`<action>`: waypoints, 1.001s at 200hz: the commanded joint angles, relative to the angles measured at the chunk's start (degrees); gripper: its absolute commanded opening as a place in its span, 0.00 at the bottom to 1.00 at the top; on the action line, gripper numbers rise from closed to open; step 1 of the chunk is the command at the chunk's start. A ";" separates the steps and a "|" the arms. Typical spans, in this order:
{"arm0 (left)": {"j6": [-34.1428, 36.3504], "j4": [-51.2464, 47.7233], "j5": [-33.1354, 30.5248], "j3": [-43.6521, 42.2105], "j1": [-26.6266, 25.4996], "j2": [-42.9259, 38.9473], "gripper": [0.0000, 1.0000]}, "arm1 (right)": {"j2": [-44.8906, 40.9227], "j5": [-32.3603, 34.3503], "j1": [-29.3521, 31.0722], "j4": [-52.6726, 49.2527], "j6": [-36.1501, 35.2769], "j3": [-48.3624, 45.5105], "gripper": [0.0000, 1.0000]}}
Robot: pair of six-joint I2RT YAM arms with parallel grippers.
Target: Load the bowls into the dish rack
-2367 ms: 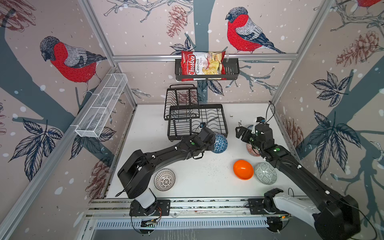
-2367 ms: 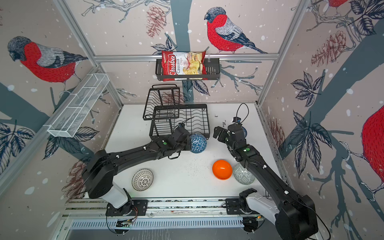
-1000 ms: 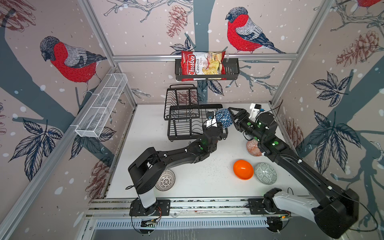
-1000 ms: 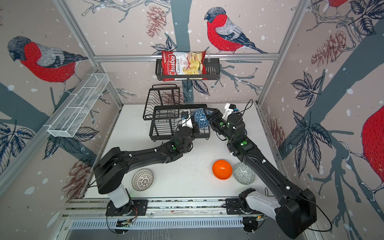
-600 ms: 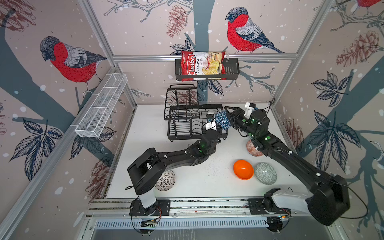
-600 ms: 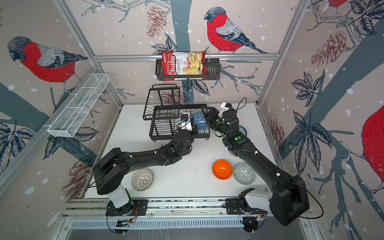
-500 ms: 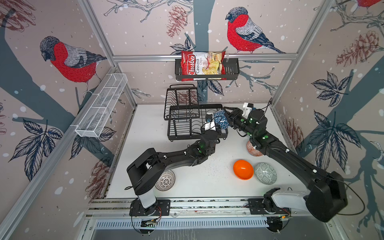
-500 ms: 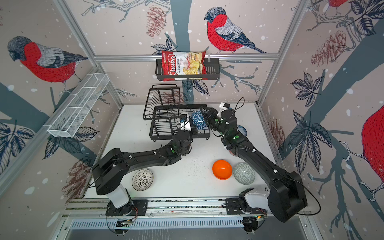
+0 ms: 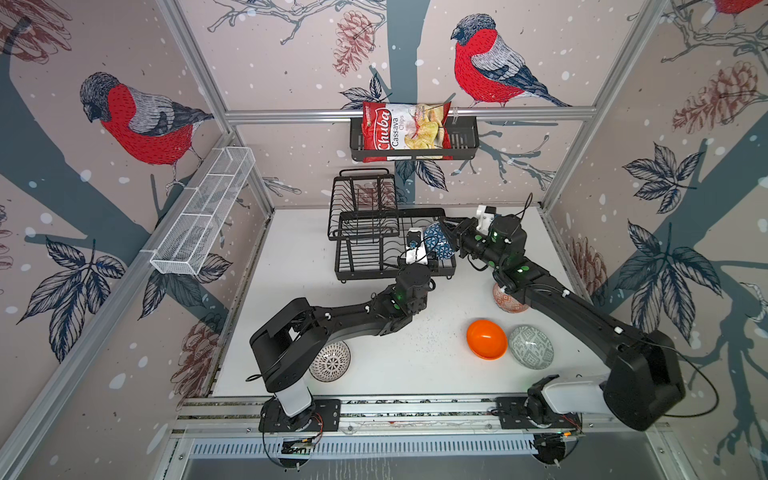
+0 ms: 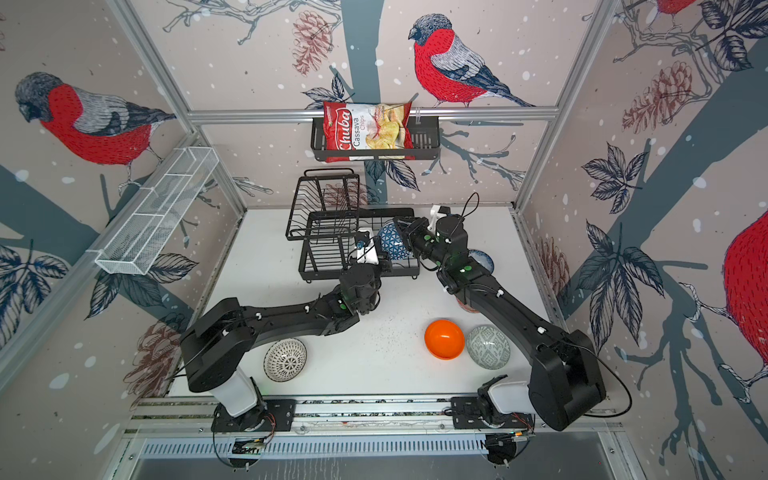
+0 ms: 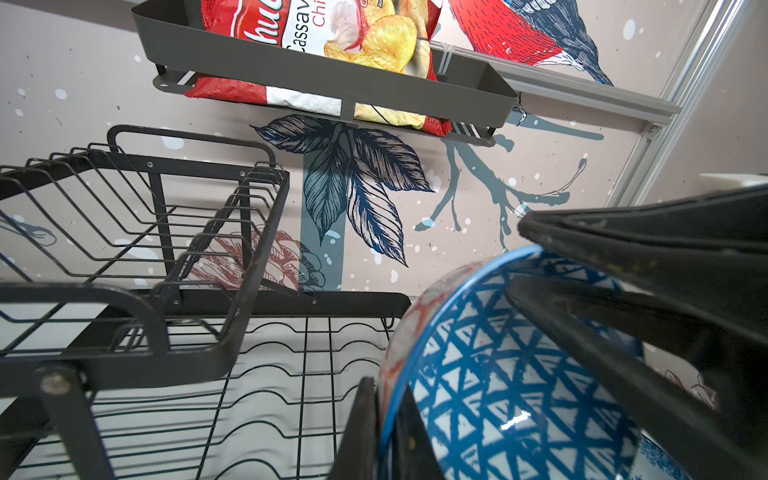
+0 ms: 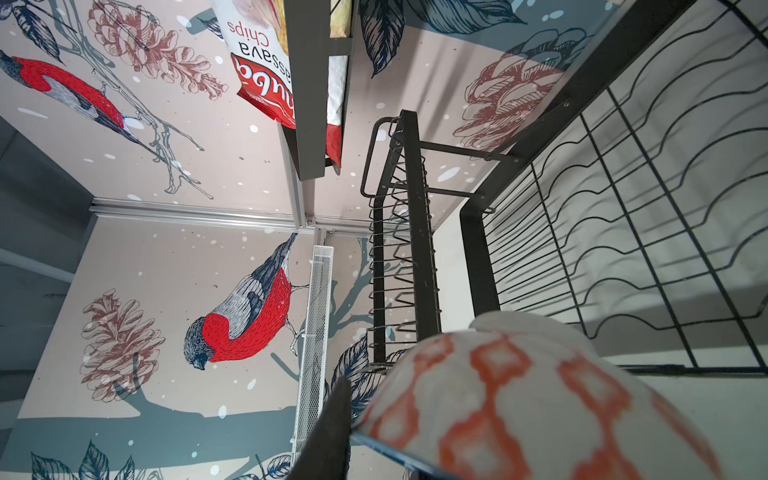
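The dark blue geometric bowl (image 9: 436, 247) (image 11: 498, 374) hangs on edge over the right end of the black wire dish rack (image 9: 365, 257) (image 10: 328, 257). My left gripper (image 9: 432, 261) (image 11: 386, 399) is shut on its lower rim. My right gripper (image 9: 449, 235) (image 12: 386, 415) straddles the upper rim, one finger inside and one outside, with a narrow gap still showing. On the table lie the plain orange bowl (image 9: 486, 338), the grey-green bowl (image 9: 531, 347), the black-white radial bowl (image 9: 331, 360), the orange-white bowl (image 9: 509, 301) under the right arm, and the blue-white floral bowl (image 10: 482, 261).
The rack's raised upper shelf (image 9: 361, 195) stands at its back left. A black basket with a chips bag (image 9: 413, 133) hangs on the back wall above the rack. A long white mesh basket (image 9: 203, 212) is fixed to the left wall.
The left arm lifted the blue bowl from the table to above the rack's right end. The right gripper came over to it and its jaws narrowed round the rim.
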 commanded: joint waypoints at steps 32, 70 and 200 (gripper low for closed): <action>2.02 6.28 -0.38 0.10 -0.64 -0.67 0.00 | -1.37 6.05 0.47 2.13 -2.05 0.45 0.16; 5.33 9.08 -2.02 0.30 -0.68 -0.64 0.00 | -1.76 7.03 0.93 0.78 -3.08 0.64 0.12; 37.91 40.40 -7.98 -0.65 -1.43 8.19 0.00 | 2.54 9.62 0.44 -8.99 -2.10 9.64 0.31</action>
